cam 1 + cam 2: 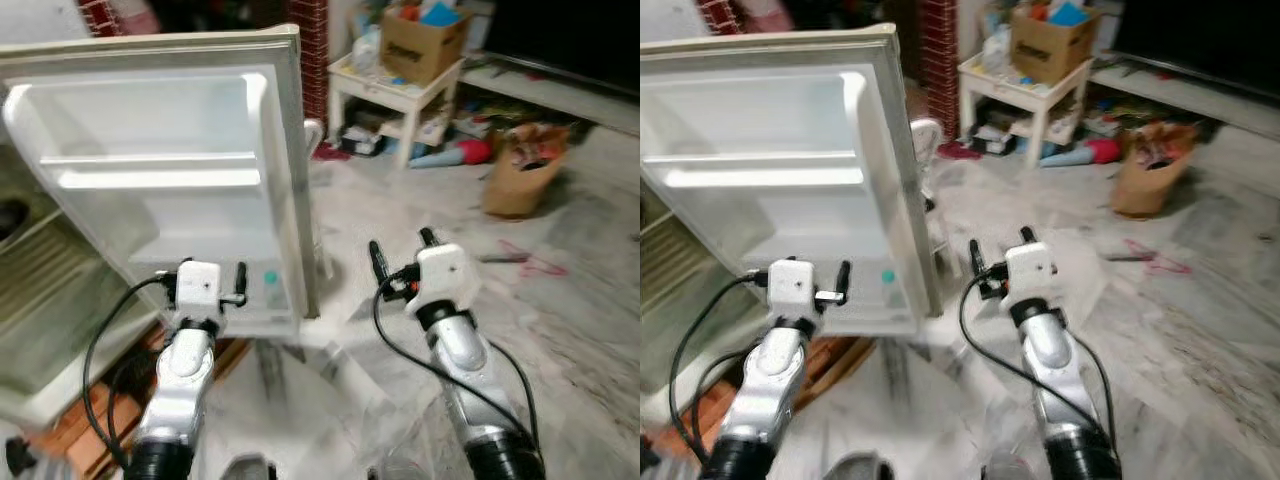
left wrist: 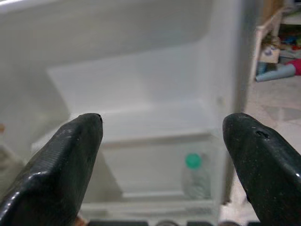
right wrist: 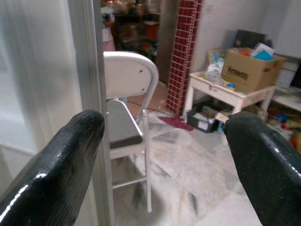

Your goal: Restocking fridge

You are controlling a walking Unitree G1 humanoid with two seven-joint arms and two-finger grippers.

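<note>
Left eye view: the fridge door (image 1: 170, 120) is seen swung wide open on the left, its white inner shelves facing the robot, and a small clear bottle with a green cap (image 1: 271, 290) stands in the lowest door shelf, near the door's right edge. The left gripper (image 1: 212, 283) is held just in front of that lowest shelf, its two black fingers spread apart with nothing between them, and the bottle is seen beyond them, slightly to the right, in the left wrist view (image 2: 194, 176). The right gripper (image 1: 400, 258) is held over the marble floor (image 1: 560, 300) to the right of the door's edge, its fingers also parted and empty. A white chair (image 3: 127, 117) stands behind the door's edge, and a brown paper bag (image 1: 520, 170) lies far to the right, near a white side table (image 1: 395, 90) carrying a cardboard box (image 1: 425, 40).

No item to be stocked is held, so the step in hand is judged to be an approach to the door shelf. It would be done well if the left gripper were kept apart from the bottle and the shelf rail, and the bottle were left standing in its shelf. The right arm is best kept away from the door's edge so that the door is not pushed.
</note>
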